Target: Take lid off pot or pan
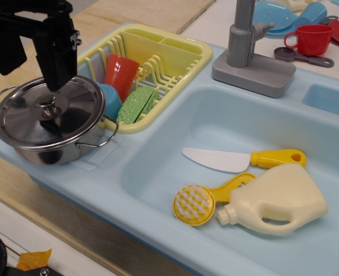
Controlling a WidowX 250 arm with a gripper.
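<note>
On the sink's left ledge beside the yellow dish rack [158, 57] sits the pot [49, 146], its lid [46, 112] resting closed on top. The black gripper [51, 80] hangs just above the lid's knob [47, 106]; its jaws are spread.

Single view, high front corner, angled down across light-blue toy sink [215, 123]. Close range. Pot [49, 123] near left, faucet [247, 52] far centre, counter beyond.
</note>
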